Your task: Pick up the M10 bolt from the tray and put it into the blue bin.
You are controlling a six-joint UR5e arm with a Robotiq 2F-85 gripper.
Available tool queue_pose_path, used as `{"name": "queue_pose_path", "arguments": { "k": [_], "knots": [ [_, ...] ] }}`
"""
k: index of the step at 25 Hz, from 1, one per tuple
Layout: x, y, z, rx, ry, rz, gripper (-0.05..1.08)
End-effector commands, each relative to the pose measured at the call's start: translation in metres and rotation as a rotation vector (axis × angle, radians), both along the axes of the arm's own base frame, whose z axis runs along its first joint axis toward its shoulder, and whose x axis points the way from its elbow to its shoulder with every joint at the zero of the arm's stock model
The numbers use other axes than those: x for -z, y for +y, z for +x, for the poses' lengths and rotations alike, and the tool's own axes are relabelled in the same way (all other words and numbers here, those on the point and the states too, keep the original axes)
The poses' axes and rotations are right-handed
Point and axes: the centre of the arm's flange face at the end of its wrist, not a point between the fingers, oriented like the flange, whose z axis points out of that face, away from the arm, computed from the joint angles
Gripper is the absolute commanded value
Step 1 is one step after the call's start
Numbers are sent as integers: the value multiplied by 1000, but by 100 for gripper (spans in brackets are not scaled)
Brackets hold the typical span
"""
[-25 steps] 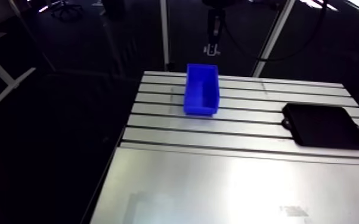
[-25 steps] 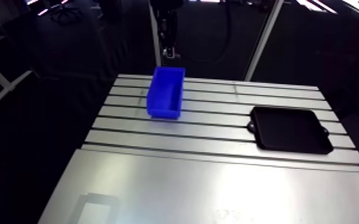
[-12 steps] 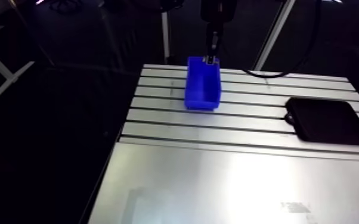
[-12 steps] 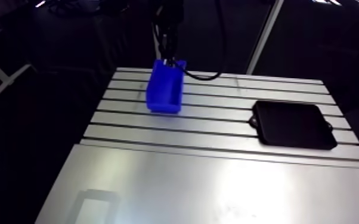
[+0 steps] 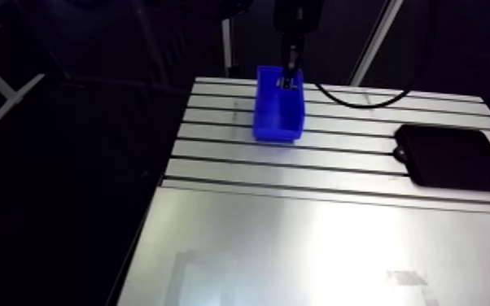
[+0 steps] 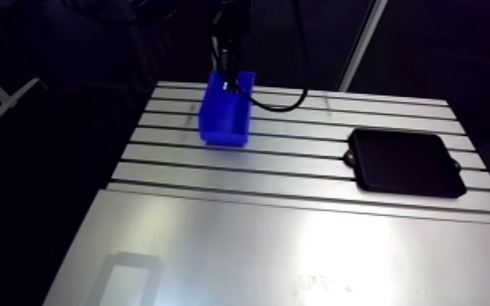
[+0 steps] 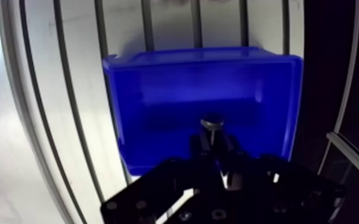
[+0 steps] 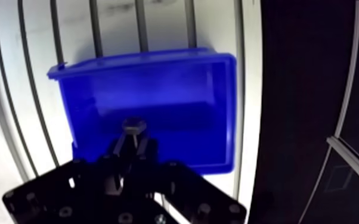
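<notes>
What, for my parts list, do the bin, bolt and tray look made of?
The bin looks like moulded plastic: even blue, soft sheen. The bolt is likely steel: grey head catching light. The tray is matte black, plastic or coated metal; cannot tell which.

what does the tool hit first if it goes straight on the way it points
Probably the floor of the blue bin, straight ahead of the tool and the M10 bolt it grips; depth unclear.
</notes>
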Motion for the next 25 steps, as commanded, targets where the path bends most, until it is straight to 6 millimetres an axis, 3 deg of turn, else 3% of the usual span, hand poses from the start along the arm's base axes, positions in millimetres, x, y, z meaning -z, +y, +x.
{"name": "queue_pose_path", "arguments": {
  "k": [1,14,25],
  "knots": [
    [19,-5,0,-8,-1,5,104],
    [47,-9,4,-9,-41,22,104],
    [57,-7,4,-8,-55,30,102]
  ]
}}
